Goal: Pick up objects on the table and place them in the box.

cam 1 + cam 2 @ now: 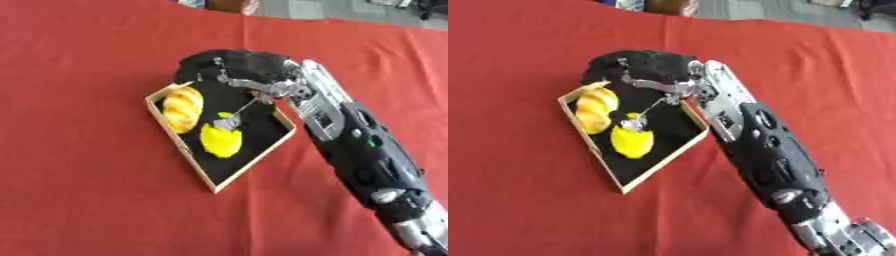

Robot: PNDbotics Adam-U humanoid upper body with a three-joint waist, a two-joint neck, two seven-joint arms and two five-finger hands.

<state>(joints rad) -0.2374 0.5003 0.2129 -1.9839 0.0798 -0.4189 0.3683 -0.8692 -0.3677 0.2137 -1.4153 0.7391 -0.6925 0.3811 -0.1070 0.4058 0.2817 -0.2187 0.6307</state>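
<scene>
Right arm (pixel 367 155) reached from near right; right hand (pixel 232 67) hovered over box (pixel 229 178), finger state unclear. Bread (pixel 183 109) and yellow fruit (pixel 220 140) already inside; red worktop (pixel 79 150) showed nothing left.

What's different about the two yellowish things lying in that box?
The bread-like piece is orange-yellow with pale stripes; the yellow piece is plain bright yellow. The bread-like piece lies against the box's left wall, the yellow piece nearer the middle, under the right hand. Both rest on the box's black floor.
</scene>
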